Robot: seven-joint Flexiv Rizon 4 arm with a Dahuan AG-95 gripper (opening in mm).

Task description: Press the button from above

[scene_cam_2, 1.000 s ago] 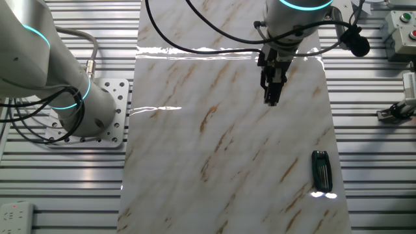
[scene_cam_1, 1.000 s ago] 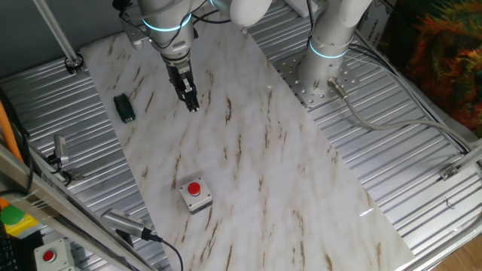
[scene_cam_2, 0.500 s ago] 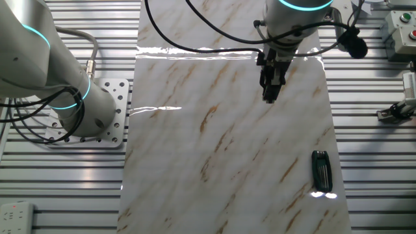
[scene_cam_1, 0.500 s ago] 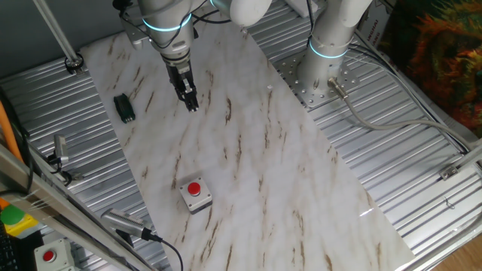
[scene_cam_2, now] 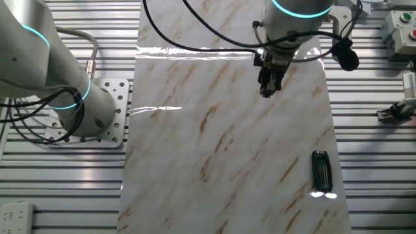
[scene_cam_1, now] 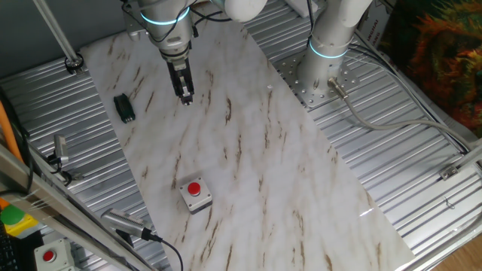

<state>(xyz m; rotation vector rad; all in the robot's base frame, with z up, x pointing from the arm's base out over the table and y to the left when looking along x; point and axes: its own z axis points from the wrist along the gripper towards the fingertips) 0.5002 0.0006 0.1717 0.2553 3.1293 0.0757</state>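
Observation:
The button (scene_cam_1: 195, 187) is small, round and red, on top of a small square light-grey box (scene_cam_1: 197, 199) near the front left of the marble board (scene_cam_1: 248, 158). It shows only in one fixed view and is out of the other. My gripper (scene_cam_1: 185, 96) points down over the far part of the board, well away from the button and above the surface. It also shows in the other fixed view (scene_cam_2: 265, 91). No view shows a gap or contact between the fingertips.
A small black object (scene_cam_1: 124, 108) lies on the board's left edge, also seen in the other fixed view (scene_cam_2: 322, 171). A red button on an off-white housing (scene_cam_1: 49, 256) and a green button (scene_cam_1: 12, 216) sit at the front left. A second arm's base (scene_cam_1: 325, 64) stands at the back right.
My gripper has turned a little but stayed over the same spot on the board. The button and the black object have not moved.

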